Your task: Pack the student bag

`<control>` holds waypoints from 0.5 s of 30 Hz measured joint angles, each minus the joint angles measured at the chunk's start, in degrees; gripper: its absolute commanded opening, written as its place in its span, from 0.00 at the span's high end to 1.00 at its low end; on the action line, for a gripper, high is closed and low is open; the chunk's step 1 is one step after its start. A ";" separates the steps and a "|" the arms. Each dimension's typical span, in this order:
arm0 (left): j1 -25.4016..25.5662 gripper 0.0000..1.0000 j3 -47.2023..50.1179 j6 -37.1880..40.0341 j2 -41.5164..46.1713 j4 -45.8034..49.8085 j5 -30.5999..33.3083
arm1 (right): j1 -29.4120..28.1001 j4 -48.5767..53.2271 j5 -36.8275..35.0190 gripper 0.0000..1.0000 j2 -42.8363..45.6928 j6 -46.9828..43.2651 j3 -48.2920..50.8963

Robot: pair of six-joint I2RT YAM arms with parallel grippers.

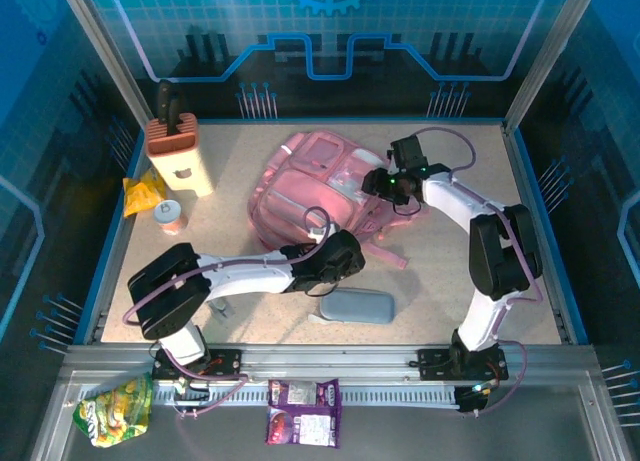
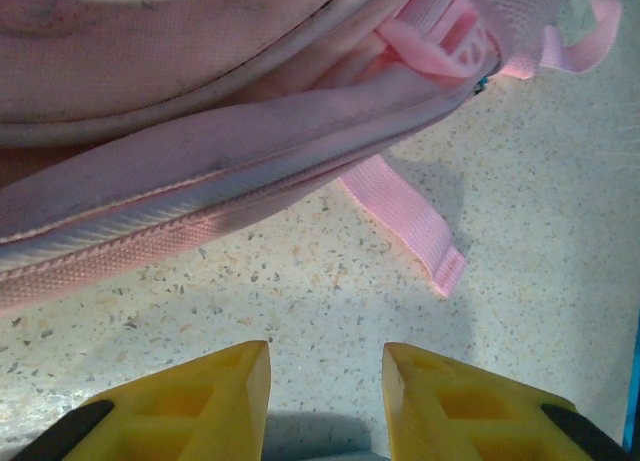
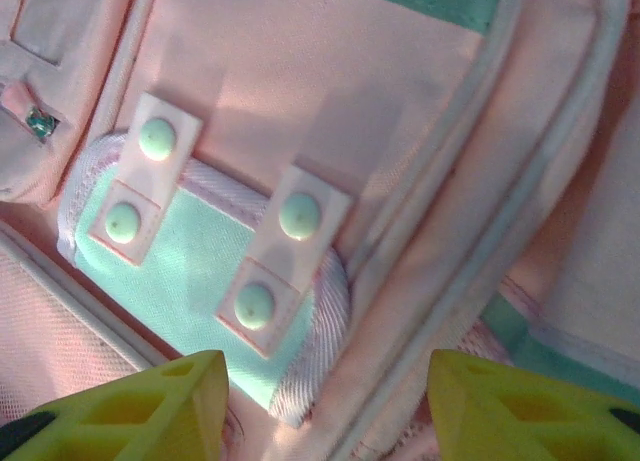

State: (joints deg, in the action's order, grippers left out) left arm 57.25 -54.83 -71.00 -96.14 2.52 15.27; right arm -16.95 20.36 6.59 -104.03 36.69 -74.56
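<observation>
The student bag (image 1: 318,184) lies flat mid-table, pink with pale trim. My left gripper (image 2: 326,381) hovers over bare tabletop just off the bag's near edge (image 2: 200,191). Its yellow fingers stand open with nothing between them, and a loose pink strap (image 2: 405,221) trails on the table ahead. In the top view this gripper (image 1: 348,251) sits at the bag's near right corner. My right gripper (image 3: 328,401) is open, close above the bag's front (image 3: 330,91). A mint-green patch (image 3: 190,251) with snap tabs and a piped seam lie below its spread fingers. From above it (image 1: 383,185) is over the bag's right side.
A grey oblong pencil case (image 1: 357,306) lies near the front edge, right of my left arm. A tan knife block (image 1: 178,153), a yellow packet (image 1: 143,193) and a small jar (image 1: 172,217) stand at the back left. A green snack bag (image 1: 115,409) and a purple one (image 1: 303,413) rest on the front rail.
</observation>
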 measured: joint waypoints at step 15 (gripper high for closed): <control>-12.96 0.63 5.99 4.20 3.10 6.14 -0.04 | -5.77 -4.70 2.45 0.50 -2.86 1.05 3.67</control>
State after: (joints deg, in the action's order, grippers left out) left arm 44.29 -48.84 -66.81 -93.03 8.67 15.22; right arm -22.72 15.66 9.04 -106.89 37.74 -70.89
